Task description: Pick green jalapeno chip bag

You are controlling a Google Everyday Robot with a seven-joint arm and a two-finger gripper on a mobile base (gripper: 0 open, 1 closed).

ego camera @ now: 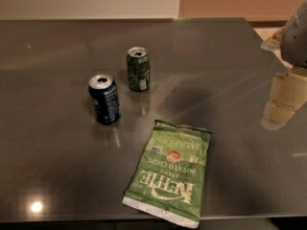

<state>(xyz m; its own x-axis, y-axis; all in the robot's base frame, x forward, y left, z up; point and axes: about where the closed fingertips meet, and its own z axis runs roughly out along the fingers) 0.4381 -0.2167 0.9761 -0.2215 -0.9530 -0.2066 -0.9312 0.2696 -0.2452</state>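
The green jalapeno chip bag lies flat on the dark table near its front edge, with white "Kettle Brand Potato Chips" lettering upside down to the camera and its silver sealed end toward the front. My gripper is at the far right edge of the view, pale and partly cut off, hanging above the table's right side. It is well to the right of the bag and a little behind it, not touching it. Nothing shows in it.
An open dark-blue soda can stands upright left of and behind the bag. A small green soda can stands upright just behind it. The table's right edge runs close to the gripper, and a pale wall lies beyond the far edge.
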